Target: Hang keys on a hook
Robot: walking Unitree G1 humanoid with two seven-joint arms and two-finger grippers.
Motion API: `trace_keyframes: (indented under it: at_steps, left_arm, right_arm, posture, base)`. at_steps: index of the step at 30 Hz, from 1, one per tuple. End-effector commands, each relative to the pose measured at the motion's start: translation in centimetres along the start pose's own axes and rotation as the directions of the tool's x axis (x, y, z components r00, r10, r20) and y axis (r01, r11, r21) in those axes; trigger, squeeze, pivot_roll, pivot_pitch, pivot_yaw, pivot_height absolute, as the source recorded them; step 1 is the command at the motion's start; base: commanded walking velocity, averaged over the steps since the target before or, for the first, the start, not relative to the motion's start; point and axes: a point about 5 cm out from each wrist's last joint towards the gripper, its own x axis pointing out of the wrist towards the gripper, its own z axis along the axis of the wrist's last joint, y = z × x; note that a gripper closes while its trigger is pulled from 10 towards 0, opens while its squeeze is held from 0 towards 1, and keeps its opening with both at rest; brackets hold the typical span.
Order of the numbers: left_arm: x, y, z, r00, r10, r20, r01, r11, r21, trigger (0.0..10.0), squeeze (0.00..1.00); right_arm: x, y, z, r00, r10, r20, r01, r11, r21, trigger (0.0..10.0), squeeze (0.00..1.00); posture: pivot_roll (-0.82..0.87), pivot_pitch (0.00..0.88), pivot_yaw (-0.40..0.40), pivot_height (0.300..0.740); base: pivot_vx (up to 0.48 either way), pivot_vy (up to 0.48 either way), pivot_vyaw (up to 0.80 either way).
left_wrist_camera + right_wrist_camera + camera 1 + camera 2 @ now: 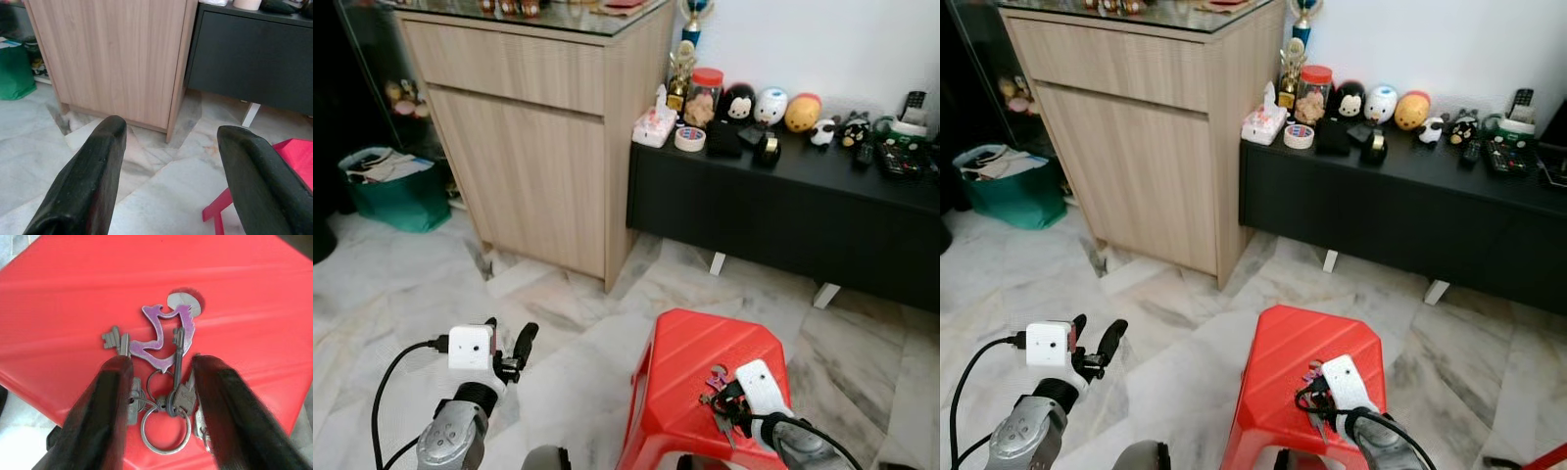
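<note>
Right gripper (159,396) down on the stool (685,362), fingers spread astride the keys (159,369), set to pinch. Left gripper (168,166) wide, idle.

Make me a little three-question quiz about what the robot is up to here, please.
1. True or false: the keys lie on the red stool.
2. Which hand straddles the keys: A left, B right?
3. What colour is the keyring charm?

Key:
1. True.
2. B: the right hand is open, one finger on each side of them; the left hand is open above the floor.
3. Purple.
</note>
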Motion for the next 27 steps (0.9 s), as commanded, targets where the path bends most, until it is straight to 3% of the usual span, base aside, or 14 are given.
trace_keyframes:
  at_steps: [1,6,7,9,10,17,27]
  left_arm:
    - [0.1,-0.1,-0.1,1.0,-0.003,-0.013,0.003,1.0,0.008,10.0,0.0]
    - [0.3,0.0,0.0,1.0,-0.002,-0.015,0.003,1.0,0.018,10.0,0.0]
    - [0.4,-0.1,0.1,1.0,-0.004,-0.013,0.004,1.0,0.019,10.0,0.0]
    - [0.3,-0.1,0.2,1.0,-0.006,-0.011,0.006,1.0,0.021,10.0,0.0]
    - [0.3,-0.1,0.2,1.0,-0.006,-0.012,0.007,1.0,0.023,10.0,0.0]
    - [-0.5,-0.1,-0.1,1.0,-0.004,-0.028,0.005,1.0,0.029,10.0,0.0]
    - [-0.6,0.0,-0.1,0.999,-0.007,-0.038,0.009,0.999,0.04,10.0,0.0]
  right_arm:
    - [0.1,-0.6,0.7,1.0,-0.004,-0.003,0.004,1.0,-0.003,10.0,1.0]
    - [0.6,-0.1,1.6,1.0,0.009,-0.017,-0.009,1.0,0.01,10.0,1.0]
    - [0.7,0.1,1.9,1.0,0.01,-0.013,-0.01,1.0,-0.002,10.0,0.44]
    - [0.8,0.4,1.9,0.999,0.028,-0.016,-0.028,1.0,0.008,10.0,0.44]
    - [0.9,0.5,1.9,0.999,0.038,-0.02,-0.038,0.999,0.026,10.0,0.0]
    - [0.9,0.9,1.3,0.996,0.038,-0.08,-0.034,0.998,0.054,10.0,0.0]
    - [0.4,-0.3,-0.4,0.985,-0.022,-0.17,0.035,0.997,0.073,10.0,0.0]
  posture:
    - [0.09,0.0,-0.073,0.631]
    - [0.11,0.0,-0.073,0.631]
    - [0.11,0.0,-0.072,0.631]
    - [0.11,0.0,-0.069,0.631]
    - [0.11,0.0,-0.07,0.631]
    - [0.12,0.0,-0.069,0.631]
    - [0.12,0.0,-0.064,0.631]
  base:
    - [0.0,0.0,0.0]
    - [0.0,0.0,0.0]
    - [0.0,0.0,0.0]
    - [0.0,0.0,0.0]
    - [0.0,0.0,0.0]
    - [0.0,0.0,0.0]
    - [0.0,0.0,0.0]
